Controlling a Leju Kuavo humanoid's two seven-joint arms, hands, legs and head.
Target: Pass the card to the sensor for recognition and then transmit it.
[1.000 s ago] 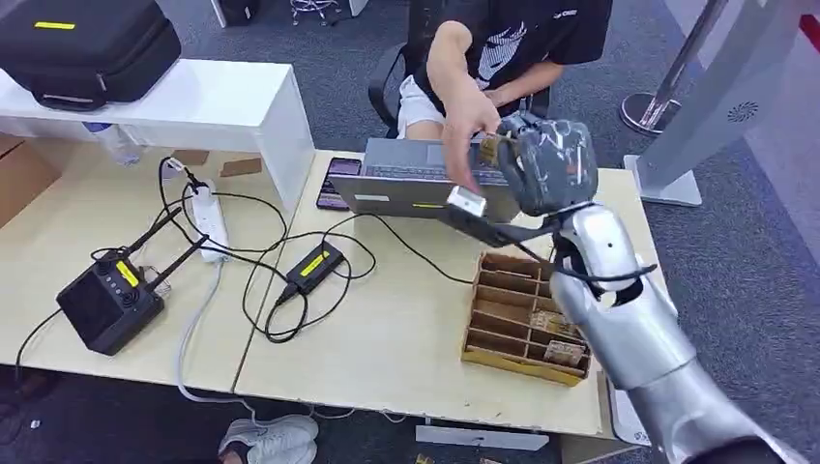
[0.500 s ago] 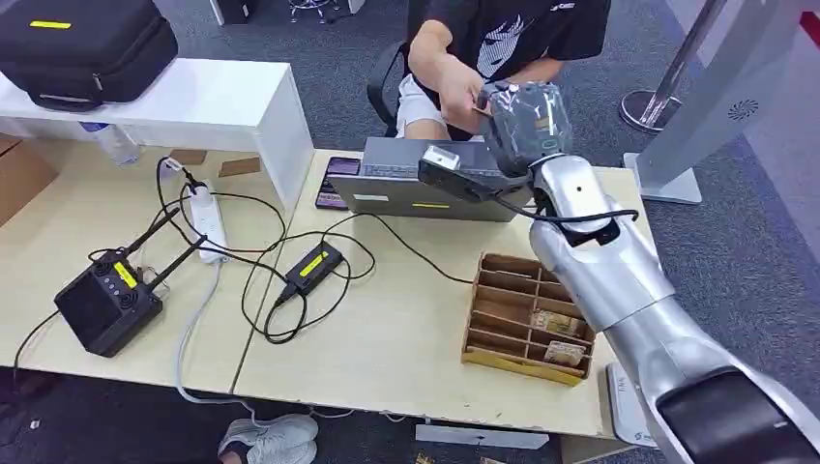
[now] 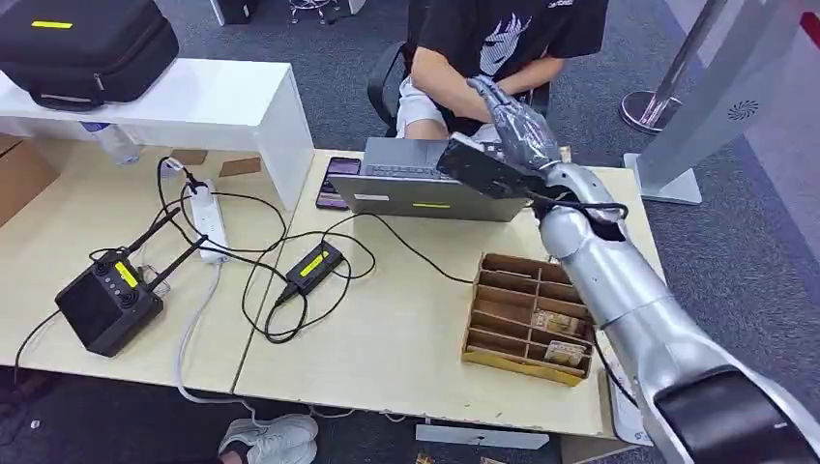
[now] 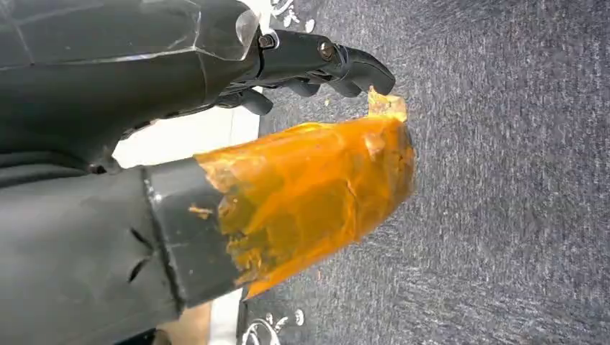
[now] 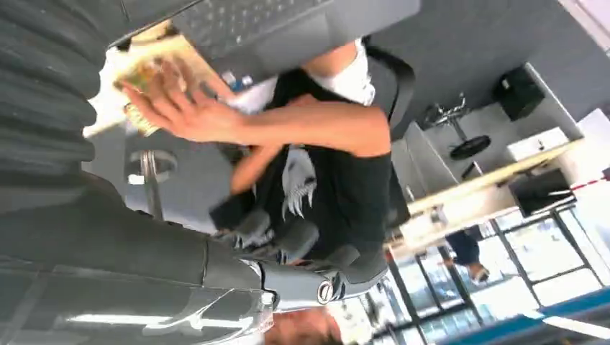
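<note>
1. Card (image 5: 155, 61): in the right wrist view a yellowish patterned card sits under the person's hand (image 5: 180, 108), close beside the robot's grey thumb. Whether the robot has any hold on it, cannot tell.
2. Right hand (image 3: 512, 121) is stretched out past the laptop (image 3: 425, 184) toward the seated person (image 3: 503, 39), fingers extended and apart, nothing visibly pinched in the head view. Looks like the handover end of the task, my read.
3. Left hand (image 4: 309, 61) hangs over grey carpet, fingers extended, holding nothing. Orange tape wraps its thumb.
4. Handling, judged: card is thin, light, stiff-ish and likely slick. Best taken by an edge between thumb and finger; a flat face gives little to grab. Easy to drop or flick during a transfer.
5. Around: wooden divided tray (image 3: 527, 314) on the worktop (image 3: 406, 338) below the forearm, a few cards in its slots. Phone (image 3: 338, 179) beside the laptop, black adapter with yellow label (image 3: 311, 266), power strip (image 3: 208, 217), tangled cables.
6. In the way: laptop lid and the black wrist camera block (image 3: 479, 166) sit close together; the tray is under any retreat path.
</note>
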